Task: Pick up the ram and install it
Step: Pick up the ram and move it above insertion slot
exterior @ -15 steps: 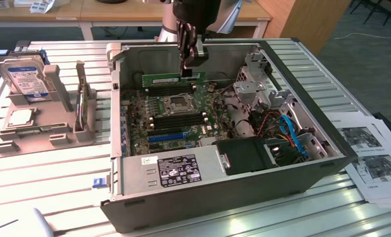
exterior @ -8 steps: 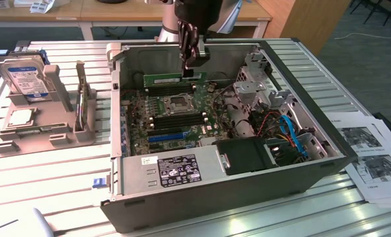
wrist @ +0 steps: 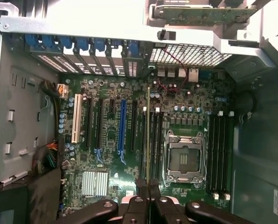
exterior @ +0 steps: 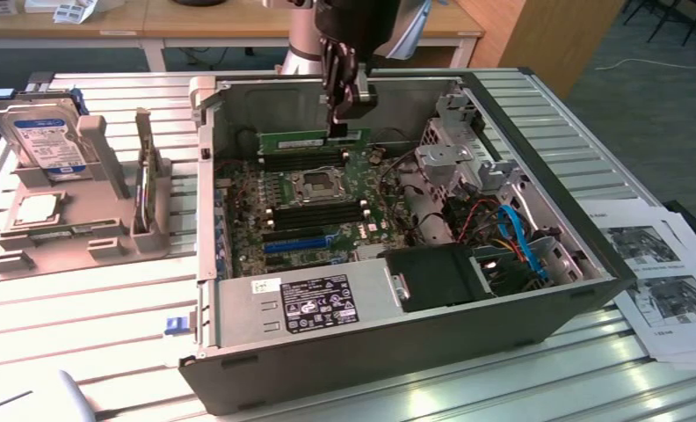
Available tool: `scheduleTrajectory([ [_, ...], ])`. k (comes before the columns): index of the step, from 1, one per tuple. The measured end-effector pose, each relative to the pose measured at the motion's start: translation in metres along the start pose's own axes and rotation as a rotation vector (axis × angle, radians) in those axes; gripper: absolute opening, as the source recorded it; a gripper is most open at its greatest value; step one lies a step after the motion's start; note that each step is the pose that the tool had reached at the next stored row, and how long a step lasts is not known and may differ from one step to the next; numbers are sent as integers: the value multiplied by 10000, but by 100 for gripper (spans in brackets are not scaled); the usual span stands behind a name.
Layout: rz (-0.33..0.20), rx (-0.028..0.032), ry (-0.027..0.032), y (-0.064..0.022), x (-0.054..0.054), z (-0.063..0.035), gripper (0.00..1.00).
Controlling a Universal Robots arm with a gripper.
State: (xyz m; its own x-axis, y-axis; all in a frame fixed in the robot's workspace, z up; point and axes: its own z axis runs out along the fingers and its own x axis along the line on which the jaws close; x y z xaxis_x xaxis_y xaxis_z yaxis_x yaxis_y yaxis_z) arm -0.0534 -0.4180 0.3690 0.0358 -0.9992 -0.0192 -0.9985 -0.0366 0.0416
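Observation:
The ram (exterior: 313, 139) is a thin green stick, and my gripper (exterior: 345, 123) is shut on its end. It hangs level inside the open computer case (exterior: 536, 325), well above the black memory slots (exterior: 292, 162) on the near side of the CPU socket (exterior: 319, 183). In the wrist view the ram (wrist: 148, 135) shows edge-on as a thin line running out from my gripper (wrist: 148, 193). There it lies over the group of black memory slots (wrist: 156, 140) beside the CPU socket (wrist: 182, 158). It looks raised above the slots, not seated.
A grey stand holds a hard drive (exterior: 49, 141) at the exterior view's left. Printed sheets (exterior: 664, 272) lie at the right. Inside the case are the power supply (exterior: 313, 303), a black shroud (exterior: 436, 274), blue cables (exterior: 518, 233) and a metal drive cage (exterior: 460, 149). A blue expansion slot (wrist: 121, 126) runs beside the memory slots.

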Motion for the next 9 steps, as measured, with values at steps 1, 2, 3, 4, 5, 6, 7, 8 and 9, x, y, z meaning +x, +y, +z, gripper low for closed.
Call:
scheduleTrajectory([
  [1, 0, 0, -1, -6, -3, 2, 12],
  [2, 0, 0, 0, -14, -7, 4, 12],
  [3, -1, 0, 0, -22, -10, 6, 12],
  [4, -1, 0, 0, -29, -14, 8, 12],
  [5, -1, 0, 0, -35, -17, 9, 12],
  [6, 0, 0, 0, -41, -20, 11, 12],
  [7, 0, 0, 0, -43, -19, 11, 12],
  [8, 1, 0, 0, -43, -19, 11, 12],
  [9, 1, 0, 0, -43, -19, 11, 12],
])
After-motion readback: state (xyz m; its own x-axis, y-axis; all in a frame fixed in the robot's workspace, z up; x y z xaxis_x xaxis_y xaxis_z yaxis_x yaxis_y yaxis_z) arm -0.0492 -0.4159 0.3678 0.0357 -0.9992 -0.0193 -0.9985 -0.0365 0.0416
